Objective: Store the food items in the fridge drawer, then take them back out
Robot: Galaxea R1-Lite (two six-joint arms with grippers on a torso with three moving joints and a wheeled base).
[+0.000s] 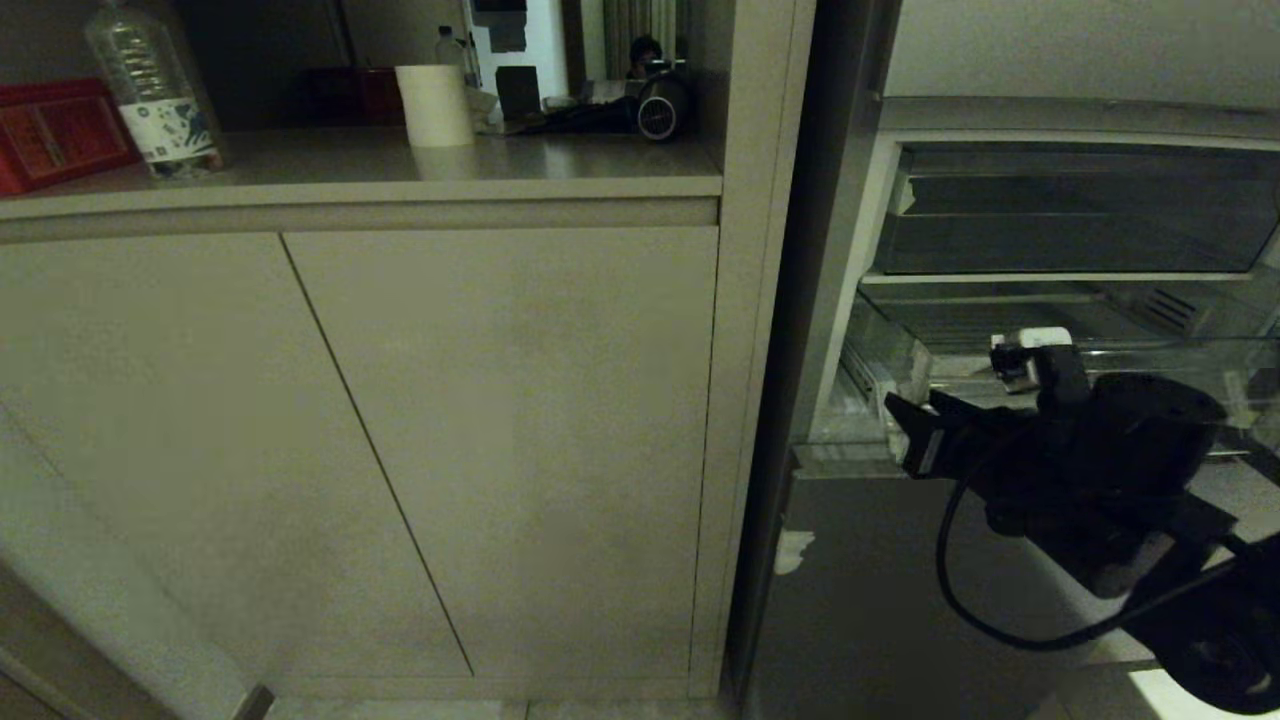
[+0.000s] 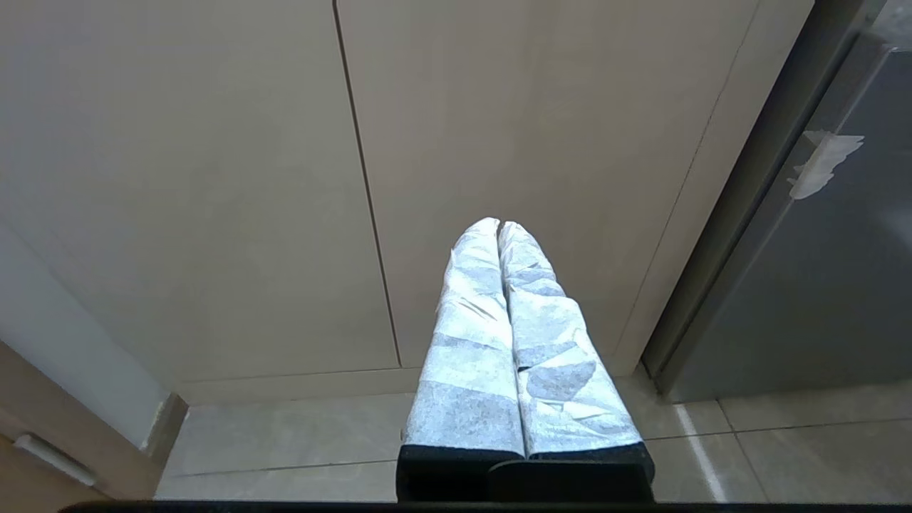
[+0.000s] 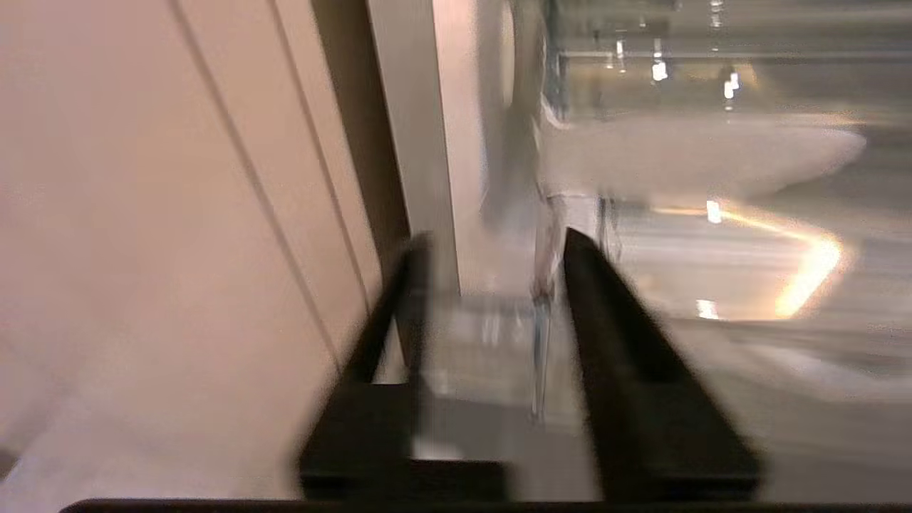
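Beige kitchen cabinets [image 1: 400,430] with two flat doors fill the head view from 9 o'clock to the centre, under a pale countertop [image 1: 360,160]. On the countertop stand a clear plastic water bottle with a printed label [image 1: 155,95] at 10 o'clock, a cream paper cup [image 1: 434,104] at 11 o'clock, and a small round black gadget [image 1: 662,112] near 12 o'clock. A red box [image 1: 55,130] sits at the far 10 o'clock edge.

At 3 o'clock an open fridge shows its interior. A darker smoky shallow bin [image 1: 1070,215] sits at 2 o'clock; just below it the wide clear plastic fridge drawer [image 1: 900,370] is pulled out, with a ribbed floor.

The black right gripper [image 1: 915,430] reaches in from 4 o'clock, its tips just beside the drawer's front corner. In the right wrist view its two black fingers [image 3: 620,342] stand apart with nothing between them, though the scene beyond is blurred. A black cable loops beneath the arm.

The left gripper [image 2: 499,226] appears only in its own wrist view, its white-taped fingers pressed together, empty, pointing at the cabinet doors above a tiled floor [image 2: 285,442].

No round orange-brown fruit is visible in any view, so its place cannot be told
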